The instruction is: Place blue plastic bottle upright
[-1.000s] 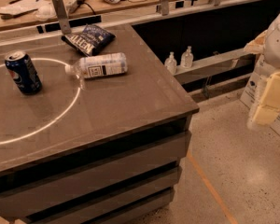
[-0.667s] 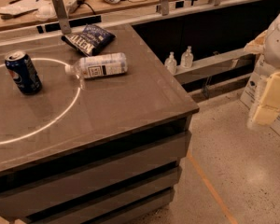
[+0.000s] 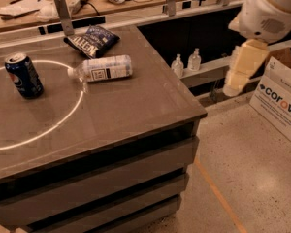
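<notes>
A blue Pepsi can point(image 3: 23, 75) is stood upright at the left of the grey table point(image 3: 136, 106), inside a white ring point(image 3: 63, 125). A dark snack bag point(image 3: 92, 41) is laid at the far edge. Two small clear pump bottles point(image 3: 177, 65) are seen on a ledge to the right. A white printed box point(image 3: 280, 103) is leaned on the floor, near the gripper point(image 3: 233, 87) at the right.

The place looks like a robotics lab or workshop. A grey-brown slab-topped table point(image 3: 136, 106) with stepped tiers below bears a thin white circle line point(image 3: 63, 123) marked on its top. Behind it runs a long wooden workbench point(image 3: 19, 18) littered with papers, cables and tools. The speckled polished floor point(image 3: 252, 178) carries an orange line point(image 3: 218, 198), and a white printed cardboard box point(image 3: 281, 101) leans at the right. The robot's cream-coloured gripper point(image 3: 233, 87) hangs off the table's right side, above the floor, under a bulky white arm point(image 3: 269, 8).
</notes>
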Available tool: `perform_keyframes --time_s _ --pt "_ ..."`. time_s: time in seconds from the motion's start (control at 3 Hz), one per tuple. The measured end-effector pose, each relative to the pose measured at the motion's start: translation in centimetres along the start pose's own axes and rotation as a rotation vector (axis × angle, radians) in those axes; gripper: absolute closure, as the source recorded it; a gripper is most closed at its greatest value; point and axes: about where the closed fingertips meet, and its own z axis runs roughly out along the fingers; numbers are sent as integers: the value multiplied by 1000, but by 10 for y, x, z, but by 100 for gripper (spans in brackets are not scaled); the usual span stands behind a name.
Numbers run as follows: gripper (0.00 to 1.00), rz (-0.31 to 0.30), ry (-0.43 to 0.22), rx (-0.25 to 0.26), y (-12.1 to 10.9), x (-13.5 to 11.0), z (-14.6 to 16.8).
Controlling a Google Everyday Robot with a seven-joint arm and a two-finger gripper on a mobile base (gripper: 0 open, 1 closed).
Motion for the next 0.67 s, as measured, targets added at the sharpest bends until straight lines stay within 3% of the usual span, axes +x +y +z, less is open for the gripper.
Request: perform_keyframes --time_s 0.33,0.67 --pt "0 -22 -53 -17 -56 -44 26" --pt "0 -60 -88 -35 -83 -72 46"
